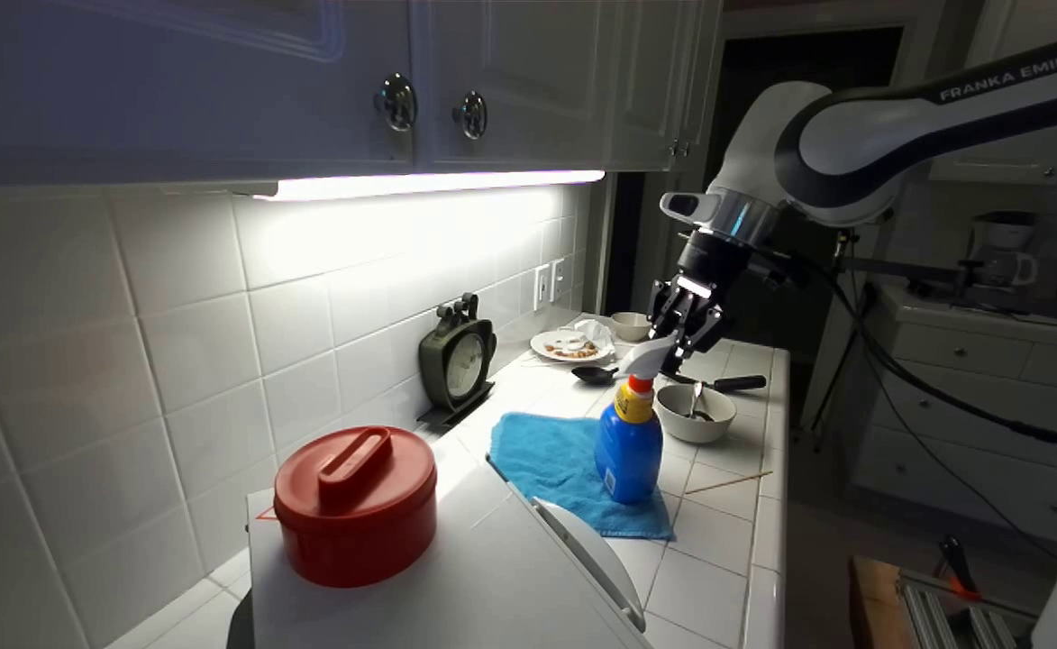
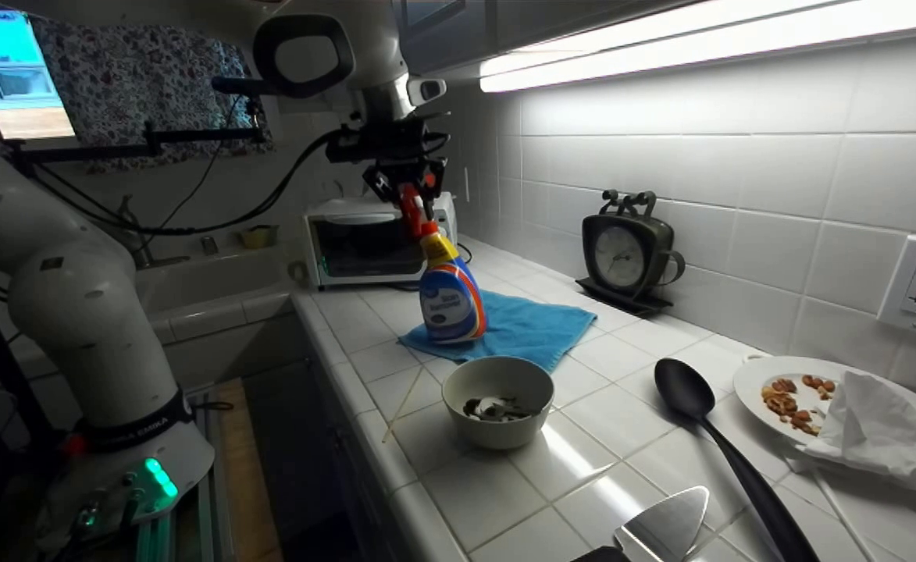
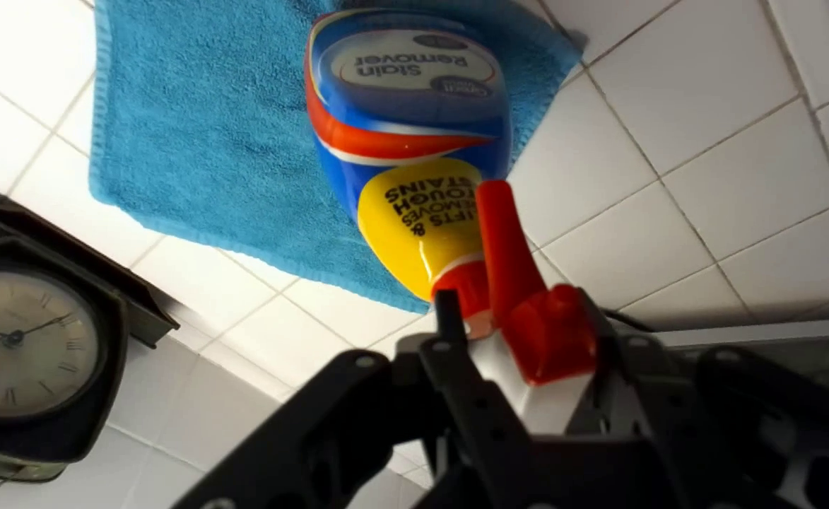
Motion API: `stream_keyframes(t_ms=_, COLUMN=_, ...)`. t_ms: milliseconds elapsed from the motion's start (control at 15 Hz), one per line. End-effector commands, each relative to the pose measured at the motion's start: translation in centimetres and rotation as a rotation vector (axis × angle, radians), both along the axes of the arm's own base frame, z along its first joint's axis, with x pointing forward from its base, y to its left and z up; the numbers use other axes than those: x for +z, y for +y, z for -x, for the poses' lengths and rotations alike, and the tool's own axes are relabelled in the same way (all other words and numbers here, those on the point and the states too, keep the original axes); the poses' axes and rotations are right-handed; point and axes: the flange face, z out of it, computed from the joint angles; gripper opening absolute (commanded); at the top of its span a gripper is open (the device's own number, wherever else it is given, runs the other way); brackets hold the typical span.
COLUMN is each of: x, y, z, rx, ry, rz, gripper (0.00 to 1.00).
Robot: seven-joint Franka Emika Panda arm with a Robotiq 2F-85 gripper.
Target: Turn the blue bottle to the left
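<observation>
Lying cloth (image 3: 209, 159): blue, spread on the tiled surface (image 3: 18, 49) — may creep during a turn.
Blue bottle (image 3: 410, 116): standing on that cloth; looks light, smooth, perhaps slippery, likely soft-sided.
Neck (image 3: 462, 286): narrow — likely the truest hold.
Pincer (image 3: 519, 311): apparently clamped on the spray head (image 3: 552, 343), above the neck.

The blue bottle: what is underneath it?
A blue cloth lies beneath the blue bottle, spread over the tiled counter. The patch directly under the bottle is covered, so I cannot see it.
</observation>
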Motion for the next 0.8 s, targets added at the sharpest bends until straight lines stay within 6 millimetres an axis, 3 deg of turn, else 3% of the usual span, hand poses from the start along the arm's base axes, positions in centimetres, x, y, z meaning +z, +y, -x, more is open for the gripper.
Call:
stream_keyframes(t_ms=0, x=2.6, y=-0.9, z=0.4, rx=0.115, ry=-0.135, rz=0.026, gripper=0.14)
stream_keyframes(t_ms=733, x=3.5, y=-2.9, z=1.0, rx=0.367, ry=-0.269, rz=-0.172, gripper=0.14)
